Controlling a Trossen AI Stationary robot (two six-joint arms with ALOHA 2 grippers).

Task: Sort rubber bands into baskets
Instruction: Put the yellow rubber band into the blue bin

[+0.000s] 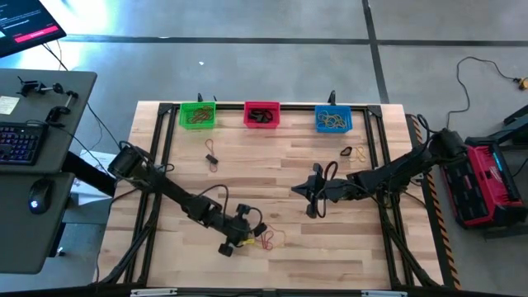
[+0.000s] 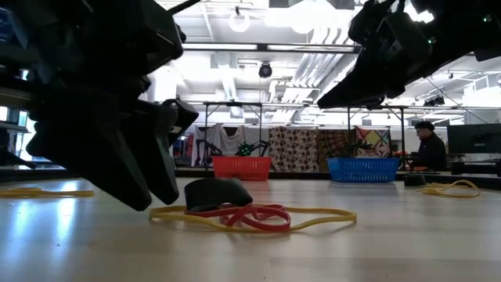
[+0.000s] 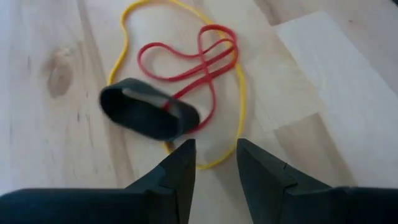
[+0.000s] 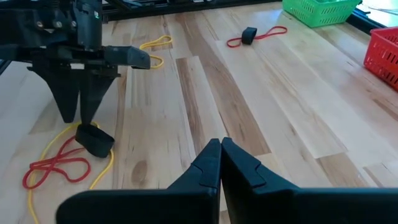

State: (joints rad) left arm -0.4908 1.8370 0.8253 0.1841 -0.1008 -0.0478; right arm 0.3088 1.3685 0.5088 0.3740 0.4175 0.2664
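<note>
Three baskets in a row along the far edge: green basket [image 1: 197, 115], red-pink basket [image 1: 261, 115], blue basket [image 1: 333, 120], each holding a tangle of bands. Near the front, a wide black band [image 3: 149, 117] lying across a twisted red band [image 3: 193, 62], both inside a long yellow loop [image 3: 239, 93]. Below the green basket, a red band with a black one [image 4: 250, 34]. Near the blue basket, yellow band [image 1: 360, 153], possibly a dark one beside it.
</note>
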